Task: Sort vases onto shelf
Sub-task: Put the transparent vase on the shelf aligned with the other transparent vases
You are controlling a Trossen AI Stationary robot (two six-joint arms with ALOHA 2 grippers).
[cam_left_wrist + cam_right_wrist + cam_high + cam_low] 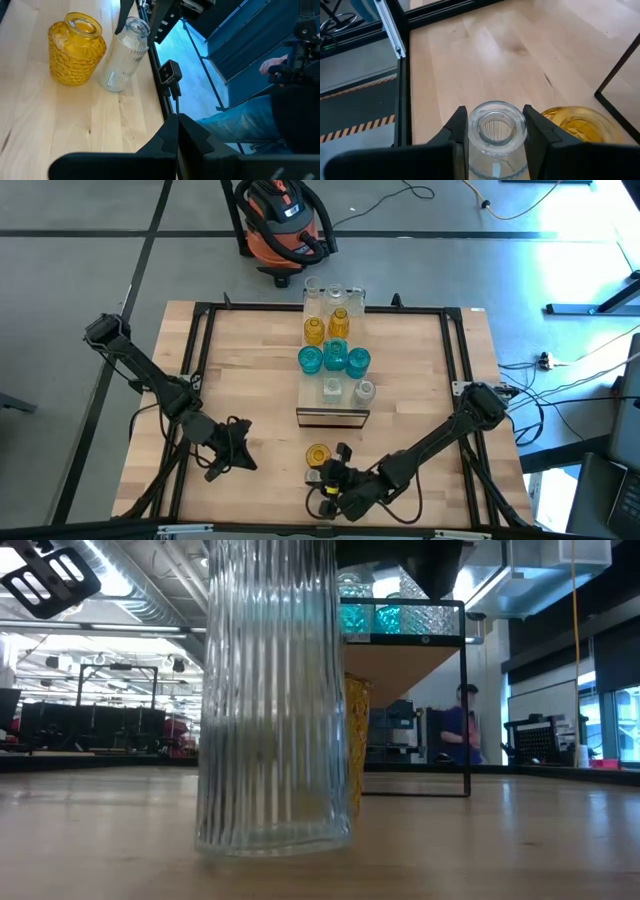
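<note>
A clear ribbed glass vase [497, 125] stands with its base on the tabletop near the near edge, filling the low view [270, 700]. My right gripper [496, 117] is over it and shut on its neck. An amber vase [318, 454] stands just behind it, toward the shelf. The light-wood shelf [312, 395] runs from mid-table to the far edge and carries clear, amber and teal vases [333, 358]. My left gripper [222, 455] waits shut to the left, over bare table, and looks at both near vases. My right gripper pinches the clear vase's neck just under the rim [470, 127], one finger [457, 127] on each side. The fingers come from above and from the right side, slanting down. The vase stands upright with its base [270, 840] on the table.
A black metal frame [200, 360] borders the tabletop. Bare wood lies left and right of the shelf. A camera on a stalk [170, 74] sits at the near edge. A person in jeans [260, 125] sits beyond that edge. An orange vacuum [285, 220] stands on the floor past the far edge.
</note>
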